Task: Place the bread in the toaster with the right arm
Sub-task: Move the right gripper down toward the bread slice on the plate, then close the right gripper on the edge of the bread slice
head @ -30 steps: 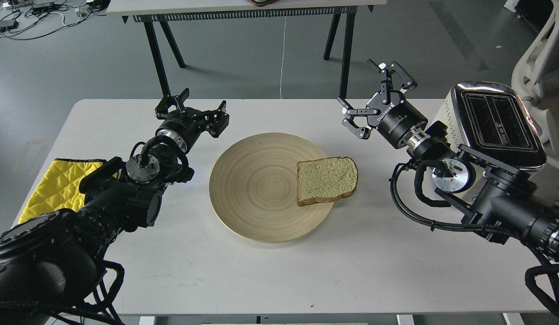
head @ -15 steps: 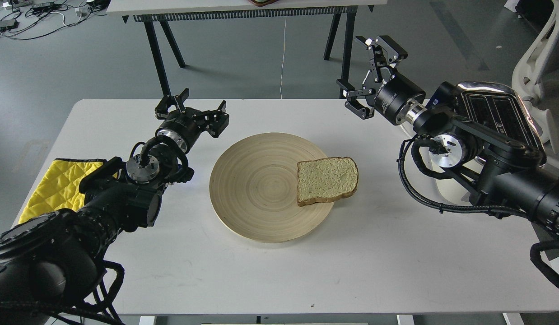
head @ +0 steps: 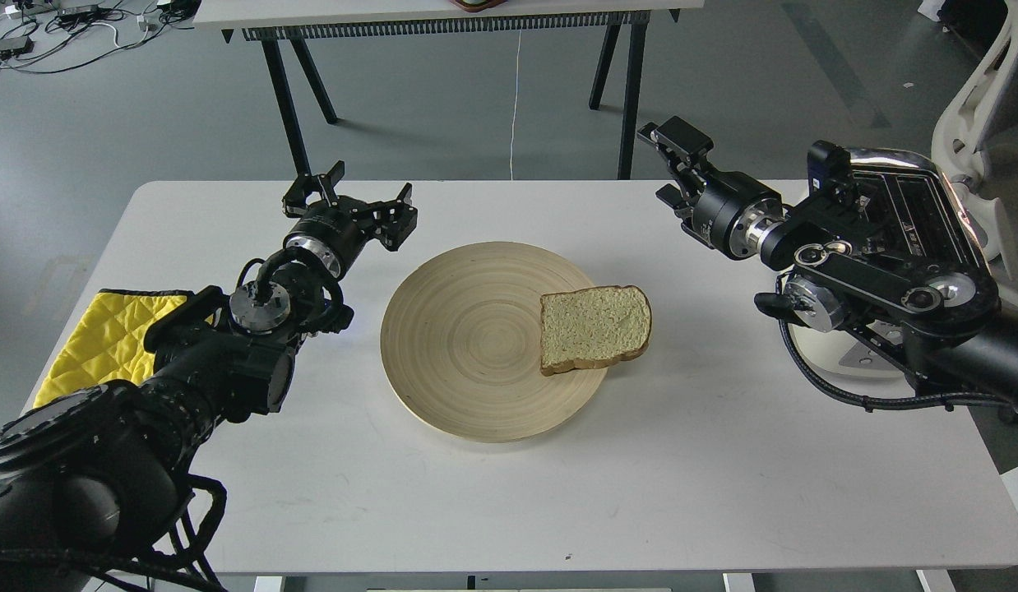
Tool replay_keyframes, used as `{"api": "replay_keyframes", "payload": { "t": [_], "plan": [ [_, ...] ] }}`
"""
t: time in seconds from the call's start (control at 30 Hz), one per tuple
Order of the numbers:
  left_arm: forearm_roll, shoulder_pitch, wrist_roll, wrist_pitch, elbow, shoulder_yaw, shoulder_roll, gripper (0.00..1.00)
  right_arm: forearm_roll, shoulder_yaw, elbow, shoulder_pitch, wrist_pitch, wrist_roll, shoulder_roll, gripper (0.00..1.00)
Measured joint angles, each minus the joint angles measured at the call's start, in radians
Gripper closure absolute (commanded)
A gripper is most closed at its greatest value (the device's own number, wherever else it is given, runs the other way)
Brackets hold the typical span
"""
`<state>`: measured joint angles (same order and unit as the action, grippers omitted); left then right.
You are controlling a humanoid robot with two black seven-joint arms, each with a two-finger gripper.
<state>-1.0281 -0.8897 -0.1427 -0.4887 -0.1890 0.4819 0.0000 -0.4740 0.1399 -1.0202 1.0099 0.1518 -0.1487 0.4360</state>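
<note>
Head view shows you the white tabletop (head: 509, 510) up close, with the bread (head: 595, 329) lying flat on the right side of the round wooden plate (head: 468, 345). Nothing holds it yet. Farther back on the right, your right end effector (head: 672, 164) has turned since a moment ago. It holds nothing, and it is wide open. It sits well apart from the bread, so you need to bring it down. The toaster (head: 928, 218) waits behind that arm. Your left end effector (head: 349, 201) is spread open and empty.
</note>
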Motion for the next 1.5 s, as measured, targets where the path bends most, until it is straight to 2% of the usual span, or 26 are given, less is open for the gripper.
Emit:
{"api": "replay_keyframes", "payload": {
  "t": [0.13,0.33,0.87,1.17,1.5],
  "plan": [
    [0.0,0.0,0.0,0.0,0.0,0.0,0.0,0.0,0.002,-0.074,-0.03,-0.002,0.05,0.0,0.023,0.02],
    [0.0,0.0,0.0,0.0,0.0,0.0,0.0,0.0,0.003,-0.103,-0.081,-0.034,0.064,0.002,0.056,0.02],
    [-0.001,0.0,0.0,0.0,0.0,0.0,0.0,0.0,0.005,-0.191,-0.133,-0.104,0.111,0.024,0.031,0.05],
    [0.0,0.0,0.0,0.0,0.0,0.0,0.0,0.0,0.003,-0.222,-0.18,-0.109,0.112,0.032,0.022,0.25],
    [0.0,0.0,0.0,0.0,0.0,0.0,0.0,0.0,0.003,-0.224,-0.193,-0.109,0.112,0.041,0.022,0.36]
  ]
}}
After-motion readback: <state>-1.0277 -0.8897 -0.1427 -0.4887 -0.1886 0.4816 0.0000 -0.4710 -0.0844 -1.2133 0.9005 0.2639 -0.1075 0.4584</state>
